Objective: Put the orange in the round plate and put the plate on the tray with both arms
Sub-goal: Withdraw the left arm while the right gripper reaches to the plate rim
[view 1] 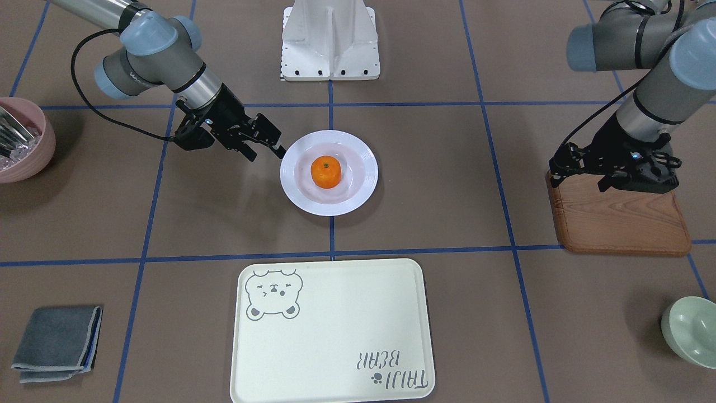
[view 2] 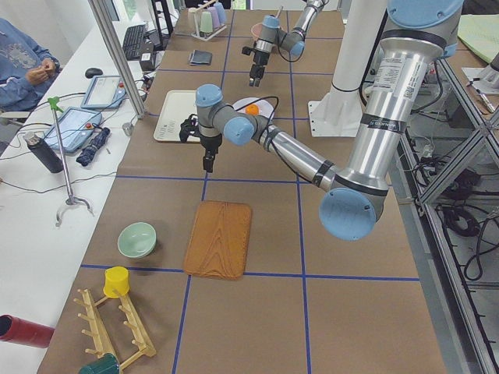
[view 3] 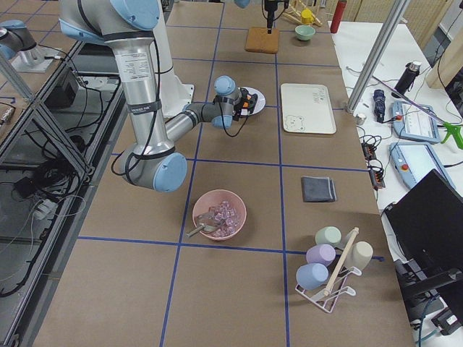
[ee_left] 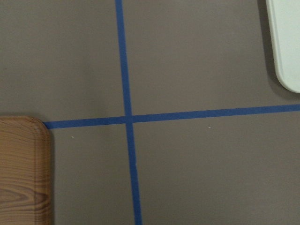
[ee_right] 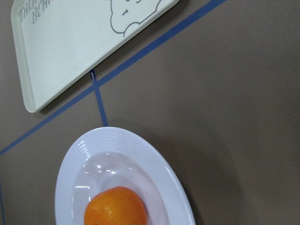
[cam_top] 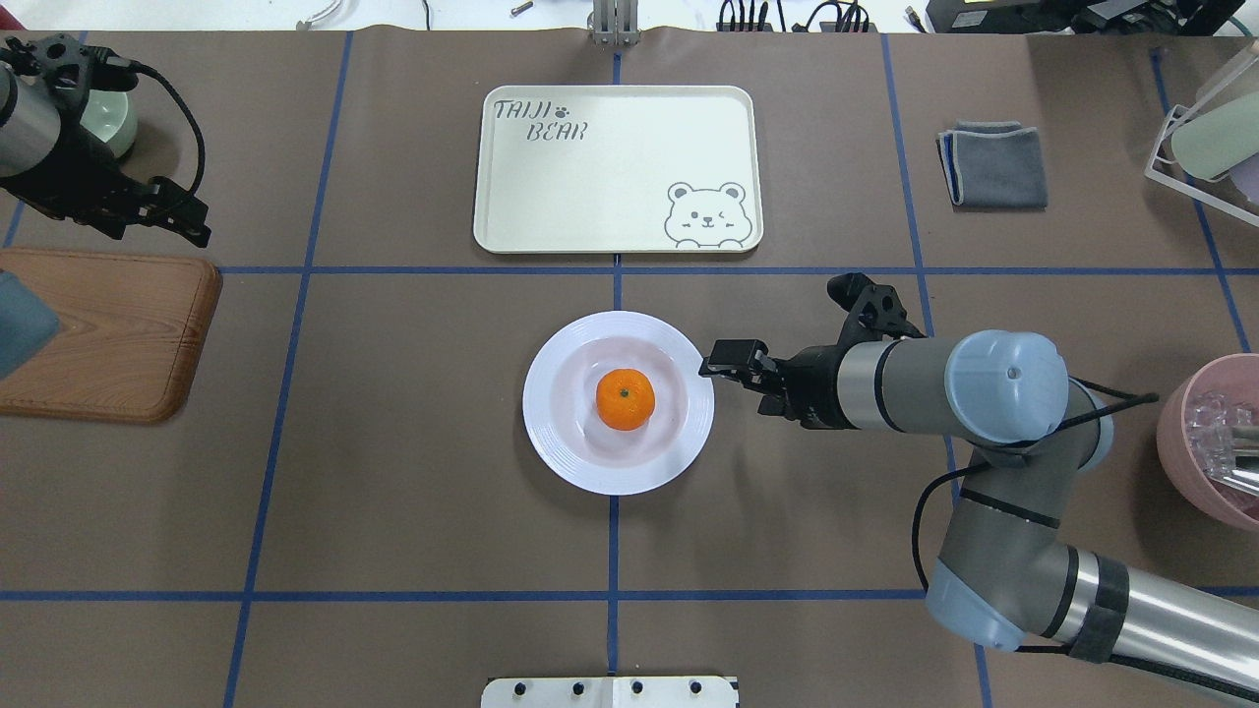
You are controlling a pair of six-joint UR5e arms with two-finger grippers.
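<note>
The orange (view 1: 326, 172) (cam_top: 625, 398) (ee_right: 115, 208) lies in the middle of the round plate (view 1: 358, 196) (cam_top: 561, 442) (ee_right: 159, 164), which rests on the table at its centre. My right gripper (view 1: 268, 151) (cam_top: 726, 362) hovers just beside the plate's rim, open and holding nothing. The tray (view 1: 335, 336) (cam_top: 610, 187) (ee_right: 70, 51) sits bare beyond the plate, on the far side from my base. My left gripper (view 1: 582, 182) (cam_top: 167, 221) points down over the edge of the wooden board (view 1: 621, 224), far from the plate, and looks open and empty.
A pink bowl (view 1: 22, 145) with glassy pieces stands at my far right. A pale green bowl (view 1: 691, 330) and the wooden board (cam_top: 98, 334) occupy my left side. A folded grey cloth (view 1: 56, 341) lies beside the tray. Blue tape lines grid the brown table.
</note>
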